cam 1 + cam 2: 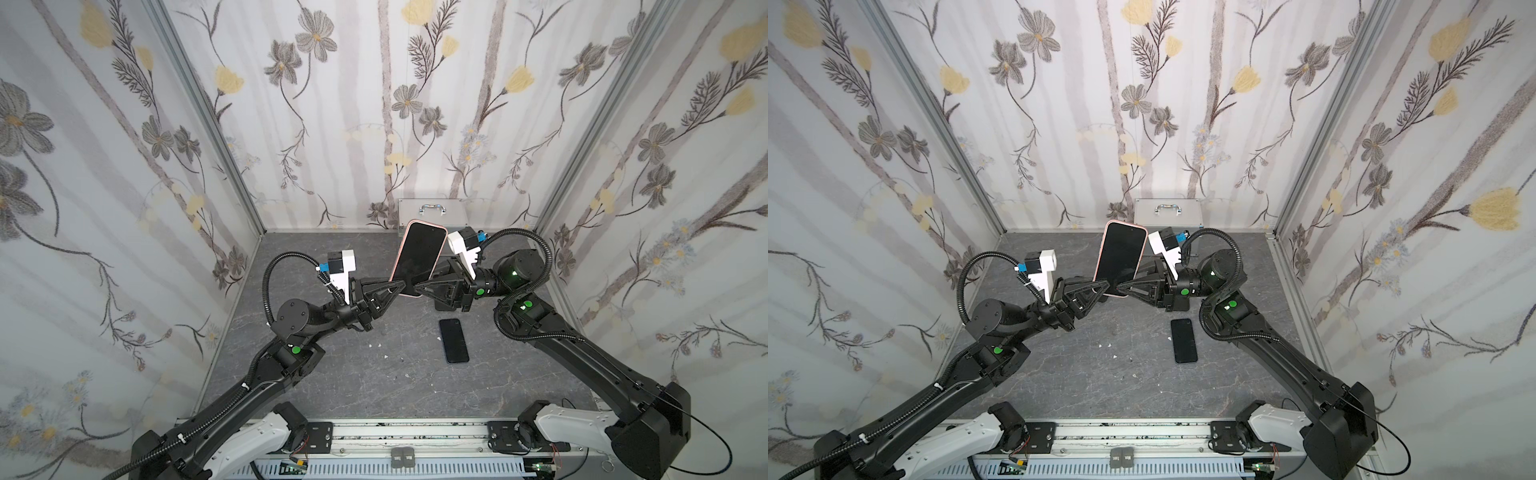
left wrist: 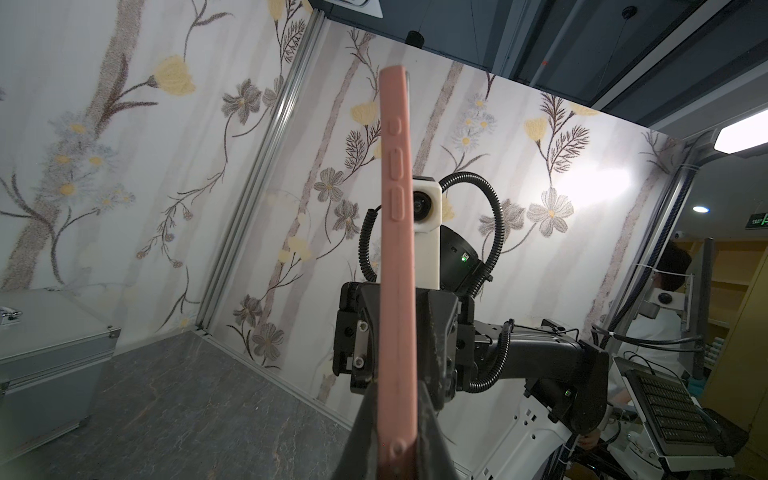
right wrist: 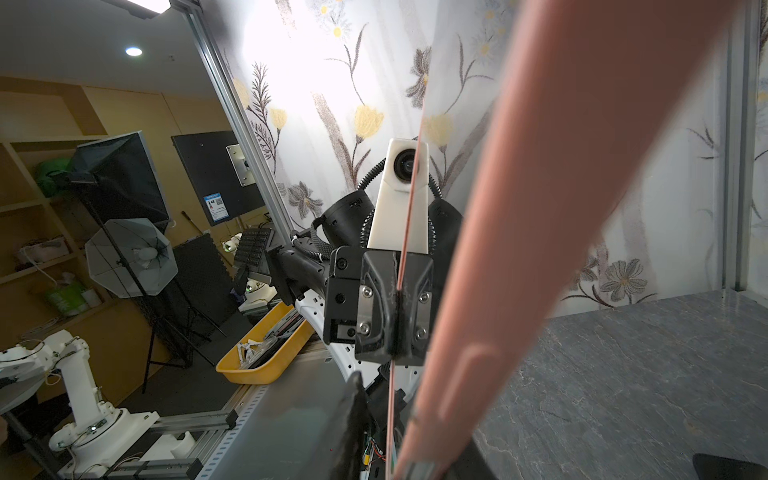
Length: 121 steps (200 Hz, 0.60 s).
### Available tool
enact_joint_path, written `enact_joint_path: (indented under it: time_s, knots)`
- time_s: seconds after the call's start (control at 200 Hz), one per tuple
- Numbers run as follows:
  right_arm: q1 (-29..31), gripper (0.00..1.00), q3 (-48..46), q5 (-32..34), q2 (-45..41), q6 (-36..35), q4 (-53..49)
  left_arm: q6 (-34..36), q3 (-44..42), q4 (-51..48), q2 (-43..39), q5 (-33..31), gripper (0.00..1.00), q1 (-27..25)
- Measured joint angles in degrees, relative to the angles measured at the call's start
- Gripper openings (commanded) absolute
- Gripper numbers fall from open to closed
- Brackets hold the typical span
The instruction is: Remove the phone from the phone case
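- The pink phone case (image 2: 397, 249) was held in the air over the middle of the tabletop (image 1: 332, 374), toward the far side, resting on nothing.
- Its long axis stood near upright, with the top leaning slightly right. The glossy black screen of the phone (image 1: 417, 253) faced the near side and the pink back faced the far wall.
- In both top views the screen sat inside the pink rim, so I judged the phone fully seated, with no corner popped yet.
- The left jaws reached from the left and were clamped on the case's lower left edge.
- The right jaws reached from the right and straddled the lower right edge, tip to tip with the left ones across the short width. I couldn't tell whether they gripped it or only bracketed it.
- Both arms were equally close and low on the case, leaving its upper half free.
- Judgement: the phone could only exit toward the near, screen side, so the peel or push had to go across the thin dimension, not along the long axis.
- A second black phone (image 1: 454, 340) lay flat on the tabletop at near right, well apart from the jaws.
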Motion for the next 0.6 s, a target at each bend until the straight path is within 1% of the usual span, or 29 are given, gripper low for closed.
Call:
enact_joint_path:
  time_s: [0.225,0.325,0.45,0.495,0.565,0.605]
  knots:
    - [0.3,0.18,0.5,0.2,0.1,-1.2,-1.5,0.0,-0.5,0.7,0.0,0.2,0.00,0.0]
    - [0.3,0.14,1.2,0.4,0.1,-1.9,-3.7,0.0,-0.8,1.6,0.3,0.4,0.00,0.0]
    - [0.3,0.00,1.5,0.7,-0.2,-2.1,-5.7,0.5,-1.0,2.2,0.5,0.7,0.00,0.1]
    - [0.3,0.00,1.5,1.2,-0.6,-2.5,-6.5,0.5,-1.0,2.2,0.5,0.9,0.00,0.2]
    - [0.3,0.00,1.5,2.1,-1.6,-4.1,-8.3,1.4,-1.0,2.1,0.2,1.1,0.12,0.4]
    - [0.3,0.00,1.5,3.0,-2.3,-5.1,-9.8,1.7,-1.0,1.6,-0.1,1.4,0.23,0.5]
